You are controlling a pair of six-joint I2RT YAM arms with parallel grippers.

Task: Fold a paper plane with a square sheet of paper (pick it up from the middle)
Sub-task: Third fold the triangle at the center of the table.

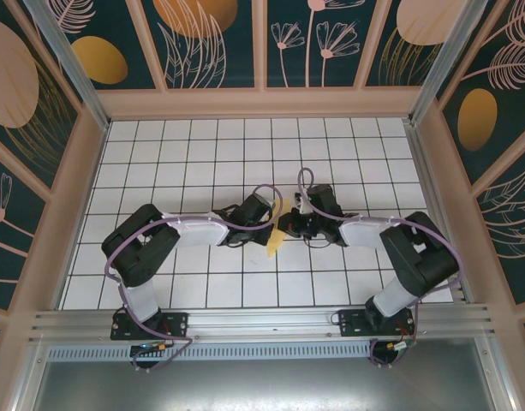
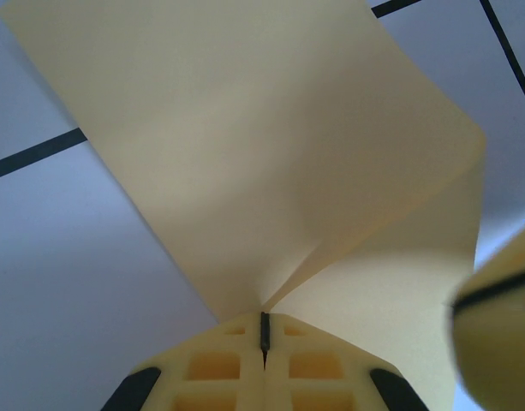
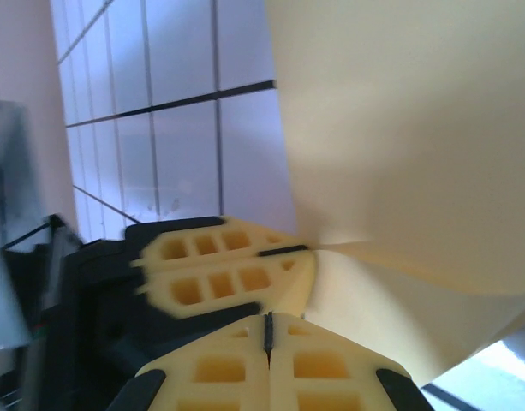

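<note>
The square sheet of paper [image 1: 274, 246] is pale yellow and bent into loose folds, hanging above the table's middle between both arms. My left gripper [image 1: 275, 229] is shut on it. In the left wrist view the paper [image 2: 271, 154] fans out from the closed tips of that gripper [image 2: 264, 321]. My right gripper [image 1: 286, 231] is shut too. In the right wrist view its closed tips [image 3: 268, 318] sit just under the left gripper [image 3: 307, 249], beside the paper [image 3: 399, 128], with nothing visibly between them. One blurred right finger [image 2: 502, 342] shows at the paper's lower edge.
The white gridded table [image 1: 202, 145] lies below, with dark teal, plant-patterned walls [image 1: 65, 197] on three sides. A metal rail [image 1: 262, 321] carries both arm bases along the near edge. The two wrists are close together at the centre.
</note>
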